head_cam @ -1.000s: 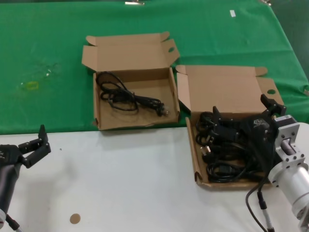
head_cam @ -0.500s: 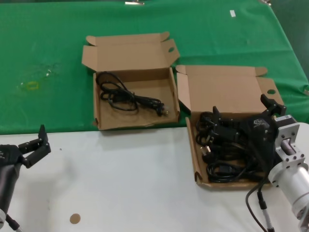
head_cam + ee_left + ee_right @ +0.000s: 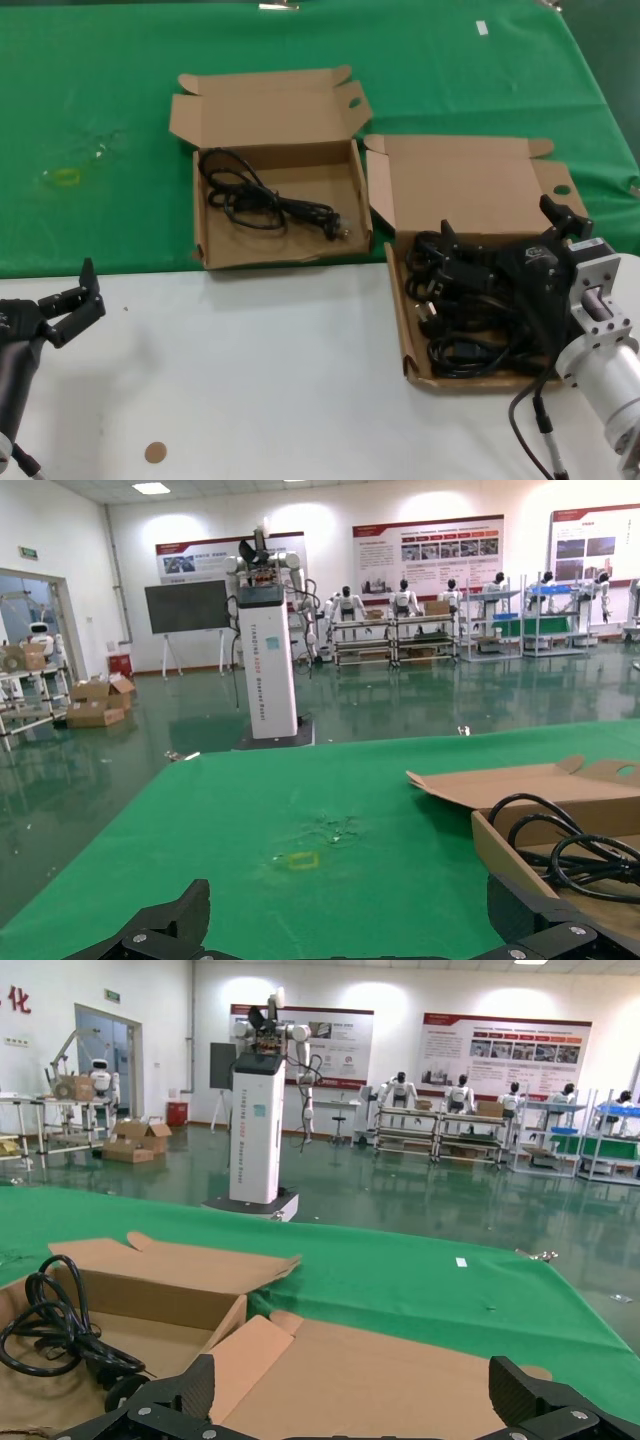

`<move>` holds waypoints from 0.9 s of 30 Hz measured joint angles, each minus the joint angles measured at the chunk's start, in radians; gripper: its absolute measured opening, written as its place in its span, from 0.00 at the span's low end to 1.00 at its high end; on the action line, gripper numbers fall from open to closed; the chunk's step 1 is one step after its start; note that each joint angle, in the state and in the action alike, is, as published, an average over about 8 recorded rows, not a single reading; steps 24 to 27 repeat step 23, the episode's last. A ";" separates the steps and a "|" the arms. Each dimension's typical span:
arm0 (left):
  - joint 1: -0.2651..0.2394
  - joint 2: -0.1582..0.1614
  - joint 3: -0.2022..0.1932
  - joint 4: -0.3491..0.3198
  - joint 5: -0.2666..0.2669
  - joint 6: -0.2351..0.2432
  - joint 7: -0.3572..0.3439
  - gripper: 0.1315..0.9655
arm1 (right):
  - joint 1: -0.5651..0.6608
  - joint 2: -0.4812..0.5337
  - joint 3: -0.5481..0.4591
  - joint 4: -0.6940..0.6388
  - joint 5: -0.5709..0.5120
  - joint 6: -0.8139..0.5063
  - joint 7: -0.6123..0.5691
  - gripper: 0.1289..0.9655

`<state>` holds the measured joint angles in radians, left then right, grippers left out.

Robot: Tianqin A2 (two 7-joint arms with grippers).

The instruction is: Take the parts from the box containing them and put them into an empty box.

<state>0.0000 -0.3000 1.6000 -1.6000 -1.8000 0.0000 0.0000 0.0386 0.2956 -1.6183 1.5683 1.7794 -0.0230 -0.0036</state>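
Note:
The box containing the parts (image 3: 409, 340) is an open cardboard mailer at the right, filled with a tangle of black power cables (image 3: 465, 310). Its lid (image 3: 460, 185) stands open behind it. My right gripper (image 3: 500, 225) hovers over this box, jaws wide open and empty; in the right wrist view (image 3: 355, 1390) it faces the lid (image 3: 380, 1380). The other box (image 3: 200, 235) sits to the left on the green cloth and holds one black cable (image 3: 260, 200). My left gripper (image 3: 72, 300) is open and empty at the front left, parked over the white table.
Green cloth (image 3: 100, 80) covers the far half of the table; the near half is white (image 3: 260, 380). A small brown disc (image 3: 154, 452) lies at the front left. A yellowish mark (image 3: 65, 177) is on the cloth at the left.

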 joint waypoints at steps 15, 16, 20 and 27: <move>0.000 0.000 0.000 0.000 0.000 0.000 0.000 1.00 | 0.000 0.000 0.000 0.000 0.000 0.000 0.000 1.00; 0.000 0.000 0.000 0.000 0.000 0.000 0.000 1.00 | 0.000 0.000 0.000 0.000 0.000 0.000 0.000 1.00; 0.000 0.000 0.000 0.000 0.000 0.000 0.000 1.00 | 0.000 0.000 0.000 0.000 0.000 0.000 0.000 1.00; 0.000 0.000 0.000 0.000 0.000 0.000 0.000 1.00 | 0.000 0.000 0.000 0.000 0.000 0.000 0.000 1.00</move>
